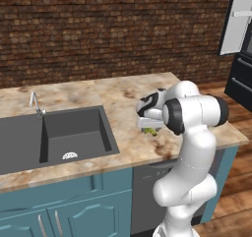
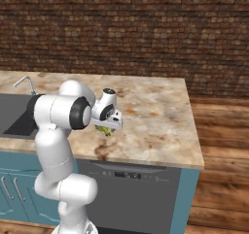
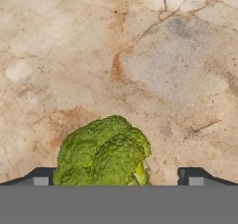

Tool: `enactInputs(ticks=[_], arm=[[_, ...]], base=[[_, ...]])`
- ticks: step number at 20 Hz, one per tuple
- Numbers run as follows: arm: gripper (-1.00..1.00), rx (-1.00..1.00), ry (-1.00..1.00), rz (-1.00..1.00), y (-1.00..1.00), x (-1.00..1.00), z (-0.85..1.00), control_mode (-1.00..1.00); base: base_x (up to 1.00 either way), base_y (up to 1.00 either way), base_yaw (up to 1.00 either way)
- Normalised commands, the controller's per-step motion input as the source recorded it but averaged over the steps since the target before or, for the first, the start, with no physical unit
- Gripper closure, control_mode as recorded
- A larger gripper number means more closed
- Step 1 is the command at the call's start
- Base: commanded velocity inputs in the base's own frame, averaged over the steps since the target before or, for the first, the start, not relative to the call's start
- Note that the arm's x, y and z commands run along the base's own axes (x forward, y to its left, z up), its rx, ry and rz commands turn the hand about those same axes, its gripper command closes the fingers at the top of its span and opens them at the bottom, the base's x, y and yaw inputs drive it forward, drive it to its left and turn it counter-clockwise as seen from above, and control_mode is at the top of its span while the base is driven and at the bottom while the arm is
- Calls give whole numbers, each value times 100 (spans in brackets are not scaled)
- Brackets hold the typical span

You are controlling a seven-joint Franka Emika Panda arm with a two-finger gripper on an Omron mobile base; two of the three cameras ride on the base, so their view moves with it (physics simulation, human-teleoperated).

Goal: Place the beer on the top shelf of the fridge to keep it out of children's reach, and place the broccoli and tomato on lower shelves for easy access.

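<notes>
A: Item one, broccoli [image 3: 103, 151]. Location: lying on the marble bench [image 3: 176, 56], directly under the hand, closer to the left finger than the right.

B: Fingers [image 3: 118, 176]?

A: Spread wide, one tip on each side of the floret, nothing held. Step in hand, by my reading: the grasp. Done well, that likely means shifting a little to centre the floret, lowering until the tips flank the crown near the bench, then closing gently, since a lumpy head could squirt sideways.

B: Item two, fridge [image 1: 240, 44]?

A: Far right of the left base view, dark body, pale door standing open; well apart from the bench. A drive will be needed after the pick.

B: Differences between views?

A: Left base view shows more of the sink [image 1: 54, 135]. Right base view shows a green scrap of broccoli beneath the wrist. Hand view alone gives the off-centre placing between the tips.
</notes>
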Motion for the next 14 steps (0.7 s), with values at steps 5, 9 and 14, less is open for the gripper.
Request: enactInputs(ticks=[5,9,14], arm=[[-100,0,0,0,0,10,-15,-100],[-100,0,0,0,0,6,-28,-100],[-100,-1,3,0,0,0,-38,-100]], base=[[0,0,0],[0,0,0],[0,0,0]])
